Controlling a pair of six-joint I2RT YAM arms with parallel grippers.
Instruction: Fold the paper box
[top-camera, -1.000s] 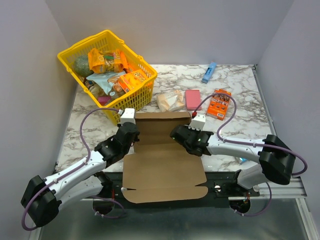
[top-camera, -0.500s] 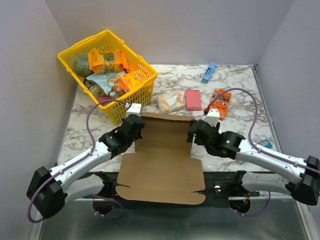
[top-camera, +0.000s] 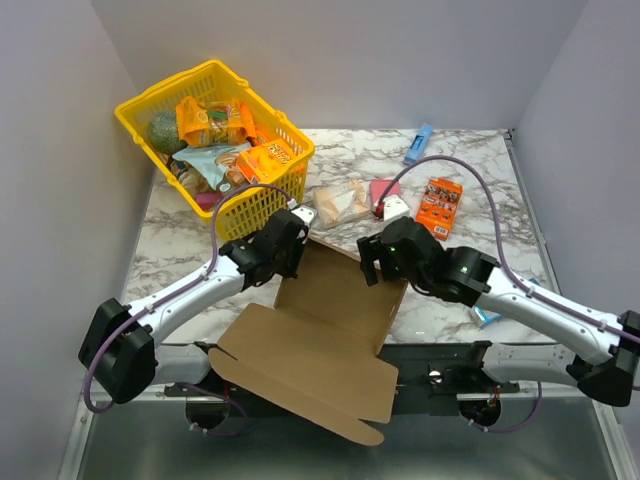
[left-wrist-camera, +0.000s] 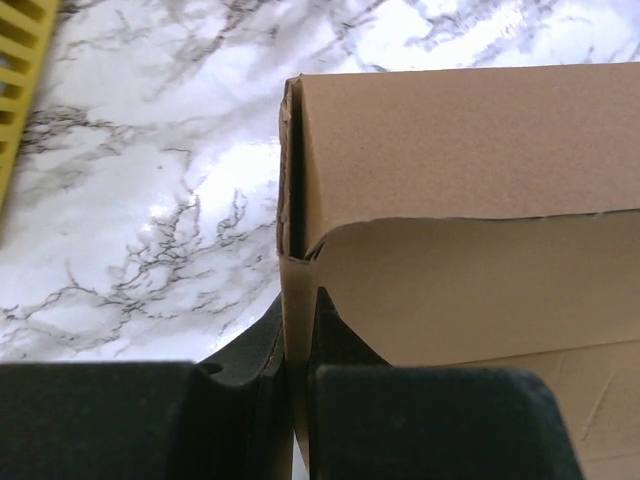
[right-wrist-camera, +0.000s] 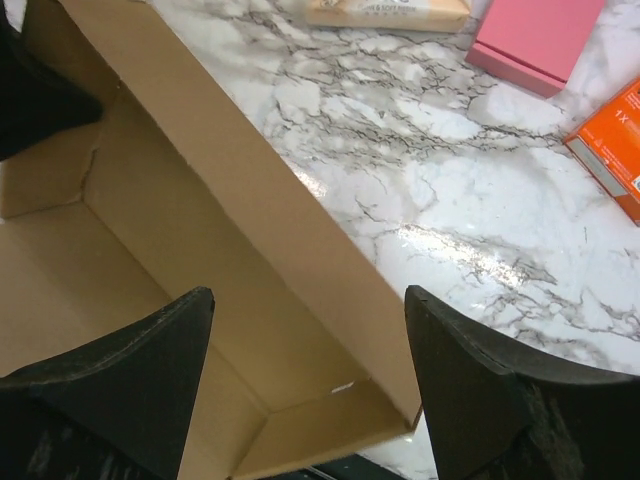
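Note:
The paper box (top-camera: 330, 310) is a brown cardboard mailer, half raised, lying skewed on the table with its big front flap hanging past the near edge. My left gripper (top-camera: 288, 250) is shut on the box's left side wall near the far corner; in the left wrist view the paper box (left-wrist-camera: 460, 150) has its thin wall pinched between the jaws of the left gripper (left-wrist-camera: 300, 312). My right gripper (top-camera: 370, 265) hovers open over the box's far right corner. In the right wrist view the right gripper (right-wrist-camera: 310, 305) straddles the paper box (right-wrist-camera: 200, 150) wall without touching it.
A yellow basket (top-camera: 215, 140) full of snack packs stands at the far left, close to the left gripper. Behind the box lie a beige packet (top-camera: 340, 203), a pink box (top-camera: 383, 190), an orange snack box (top-camera: 440, 205) and a blue item (top-camera: 418, 145).
The right gripper has opened and let go of the box's right wall. The left gripper has moved its corner to the right, turning the box so the front flap swings over the near edge.

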